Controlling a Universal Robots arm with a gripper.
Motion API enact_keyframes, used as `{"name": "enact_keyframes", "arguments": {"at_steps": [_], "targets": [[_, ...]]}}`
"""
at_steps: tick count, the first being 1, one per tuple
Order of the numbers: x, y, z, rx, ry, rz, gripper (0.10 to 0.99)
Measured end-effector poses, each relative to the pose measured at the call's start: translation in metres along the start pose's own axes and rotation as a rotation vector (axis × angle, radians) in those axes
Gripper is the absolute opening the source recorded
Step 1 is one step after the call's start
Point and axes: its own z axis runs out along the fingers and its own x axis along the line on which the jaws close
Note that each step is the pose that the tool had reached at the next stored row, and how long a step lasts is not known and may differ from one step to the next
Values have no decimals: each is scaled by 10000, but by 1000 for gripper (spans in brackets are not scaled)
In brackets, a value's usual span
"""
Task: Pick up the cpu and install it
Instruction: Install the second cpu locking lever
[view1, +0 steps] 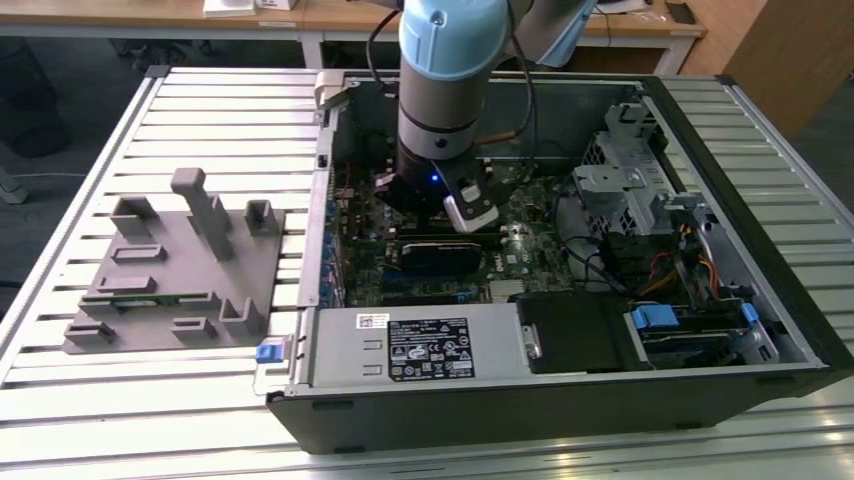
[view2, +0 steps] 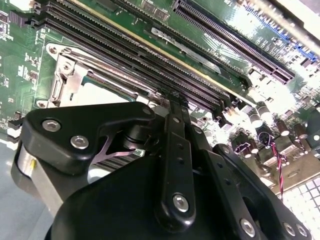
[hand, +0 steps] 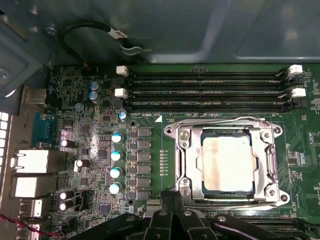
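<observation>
Exterior view: the gripper (view1: 454, 212) hangs low inside the open computer case (view1: 747, 330), over the motherboard (view1: 534, 262). First wrist view: the cpu (hand: 227, 163) sits flat in the socket frame (hand: 226, 161), just beyond the black fingers (hand: 172, 210). Second wrist view: linkages block everything, so can't tell how wide they are.

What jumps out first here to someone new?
The arm plunging into the open computer case, its tool low over the motherboard. In the first wrist view, the pale silver cpu lies in the metal-rimmed socket frame, below the empty memory slots. On the slatted table, at the exterior view's left, stands a grey plastic fixture.
</observation>
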Motion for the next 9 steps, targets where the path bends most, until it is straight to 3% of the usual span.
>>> {"name": "enact_keyframes", "arguments": {"at_steps": [9], "targets": [[3,19,-87,1,0,1,106]]}}
